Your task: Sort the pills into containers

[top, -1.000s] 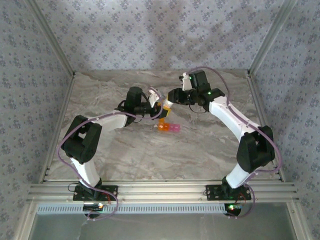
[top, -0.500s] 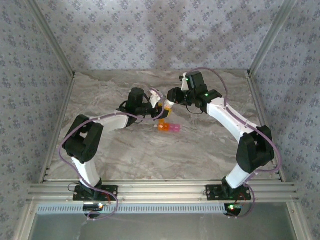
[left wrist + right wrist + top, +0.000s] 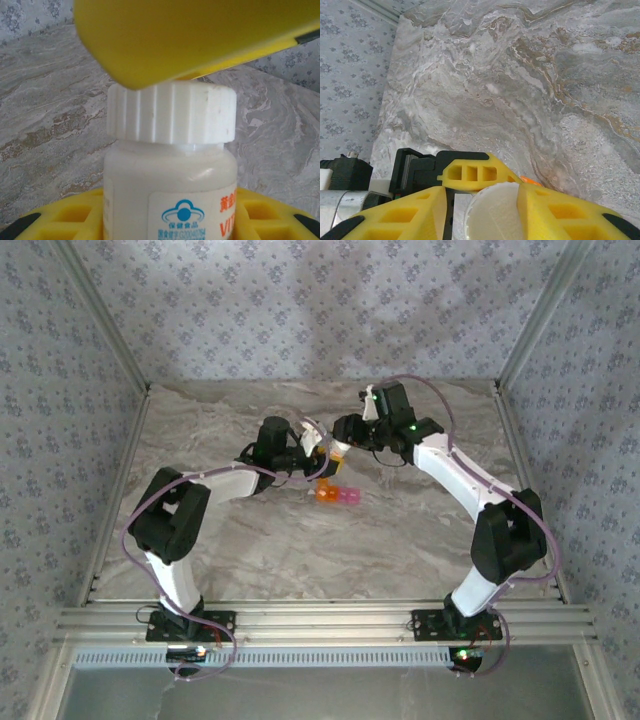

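Left wrist — left tool (image 3: 170,222) clamps smooth white bottle (image 3: 165,182), ribbed cap (image 3: 171,112).

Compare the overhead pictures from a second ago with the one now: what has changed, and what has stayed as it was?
The right claw, astride the cap of the white bottle, edged slightly left and farther across the table. Nothing was visibly taken or released. Unchanged: the left claw holding the white bottle, and the orange and pink containers lying on the table.
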Controlling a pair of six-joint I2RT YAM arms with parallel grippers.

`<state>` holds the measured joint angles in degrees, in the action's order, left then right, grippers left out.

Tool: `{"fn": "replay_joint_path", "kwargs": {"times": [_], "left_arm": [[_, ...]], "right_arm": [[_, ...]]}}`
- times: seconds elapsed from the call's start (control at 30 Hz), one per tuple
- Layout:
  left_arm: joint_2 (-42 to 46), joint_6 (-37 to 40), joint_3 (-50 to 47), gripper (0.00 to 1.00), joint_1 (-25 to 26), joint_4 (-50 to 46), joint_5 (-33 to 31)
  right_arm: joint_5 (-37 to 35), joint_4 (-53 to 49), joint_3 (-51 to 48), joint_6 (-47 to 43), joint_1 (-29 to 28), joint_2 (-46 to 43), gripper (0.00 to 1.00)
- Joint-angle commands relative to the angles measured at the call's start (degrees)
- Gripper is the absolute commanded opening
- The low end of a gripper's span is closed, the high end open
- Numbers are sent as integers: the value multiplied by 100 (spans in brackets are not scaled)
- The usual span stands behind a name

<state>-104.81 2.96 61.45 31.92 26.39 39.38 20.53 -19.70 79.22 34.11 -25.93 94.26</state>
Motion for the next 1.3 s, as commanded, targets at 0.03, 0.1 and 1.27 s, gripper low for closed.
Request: {"fn": "replay_joint_path", "kwargs": {"times": [0.03,0.1,1.27], "left_arm": [[68,-14,71,0,43,921,369],[67,-45,58,0,41,937,378],[207,-68,354,0,-39,364,1209]], "right_arm": [[271,-428,92,65,80,7,47],[317,-439,94,61,125,-44,50],[2472,-1449,729,-3191,1001,-121,79]]}}
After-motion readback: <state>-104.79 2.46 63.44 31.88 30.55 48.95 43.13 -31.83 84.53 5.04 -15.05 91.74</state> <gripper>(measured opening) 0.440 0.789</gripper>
